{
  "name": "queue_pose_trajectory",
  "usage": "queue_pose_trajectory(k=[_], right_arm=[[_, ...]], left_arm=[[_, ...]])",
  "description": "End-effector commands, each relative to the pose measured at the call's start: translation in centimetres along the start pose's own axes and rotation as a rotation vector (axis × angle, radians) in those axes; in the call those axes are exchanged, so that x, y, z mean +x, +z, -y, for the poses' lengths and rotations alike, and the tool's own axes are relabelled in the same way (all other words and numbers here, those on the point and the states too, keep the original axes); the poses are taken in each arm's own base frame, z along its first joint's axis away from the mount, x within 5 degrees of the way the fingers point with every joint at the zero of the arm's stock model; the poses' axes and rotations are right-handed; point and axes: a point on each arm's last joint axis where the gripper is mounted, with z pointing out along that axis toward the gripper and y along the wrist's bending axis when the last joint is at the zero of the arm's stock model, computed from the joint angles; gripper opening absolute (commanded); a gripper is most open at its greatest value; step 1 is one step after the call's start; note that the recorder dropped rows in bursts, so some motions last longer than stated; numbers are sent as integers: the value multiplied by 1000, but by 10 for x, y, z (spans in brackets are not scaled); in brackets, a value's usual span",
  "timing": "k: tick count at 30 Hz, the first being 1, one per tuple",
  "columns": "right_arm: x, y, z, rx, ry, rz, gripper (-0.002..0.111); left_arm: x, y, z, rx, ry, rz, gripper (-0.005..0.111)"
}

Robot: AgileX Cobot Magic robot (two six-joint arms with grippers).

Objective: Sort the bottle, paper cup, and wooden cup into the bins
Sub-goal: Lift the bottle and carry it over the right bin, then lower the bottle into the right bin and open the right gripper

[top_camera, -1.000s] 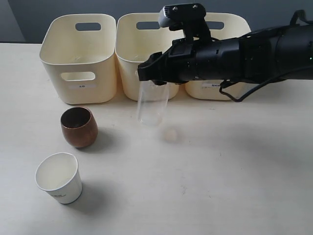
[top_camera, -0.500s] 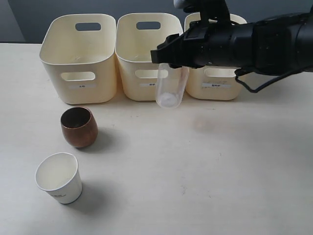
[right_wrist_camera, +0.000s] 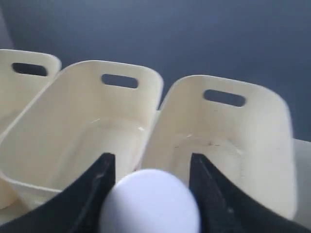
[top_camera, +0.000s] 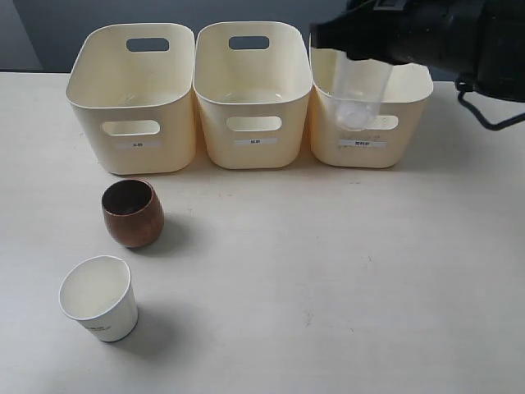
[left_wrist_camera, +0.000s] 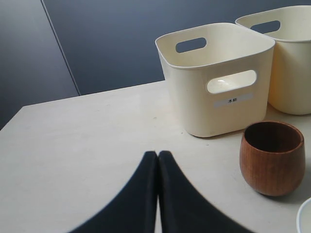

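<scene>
My right gripper is shut on the clear bottle, which hangs in the air over the front wall of the right bin. In the right wrist view the bottle's white cap sits between the black fingers, with the middle bin and right bin beyond. The wooden cup and the paper cup stand on the table at the left. My left gripper is shut and empty, held well above the table.
The left bin and the middle bin stand in a row with the right one at the back. The left bin rises just behind the wooden cup. Bare tabletop spreads across the front right.
My right arm has carried the bottle up and to the right, from in front of the middle bin to above the right bin. The cups have stayed put.
</scene>
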Motion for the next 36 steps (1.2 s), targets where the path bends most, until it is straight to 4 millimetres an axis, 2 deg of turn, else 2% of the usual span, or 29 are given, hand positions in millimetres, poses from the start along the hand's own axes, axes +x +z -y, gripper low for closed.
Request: queue_pose_trajectory(k=[1,7,10,14,17,25,36], right_arm=[[-13,-6,15,151,-46,48,-1],[-41,-1,17,210,-48,149,-1],[-48,13,17,268,-72,163,-1],[-44,37,15,294,-85,138,-1],[-41,53,22,314,-62,118,-1],[-39,60,25,326,-52,119,-1],[-21,83,20,301,-33,87,-1]], left_arm=[[0,0,0,2,-1,5,0],[0,0,0,2,-1,5,0],[0,0,0,2,-1,5,0],[0,0,0,2,-1,5,0],[0,0,0,2,-1,5,0],[0,0,0,2,-1,5,0],[0,0,0,2,-1,5,0]])
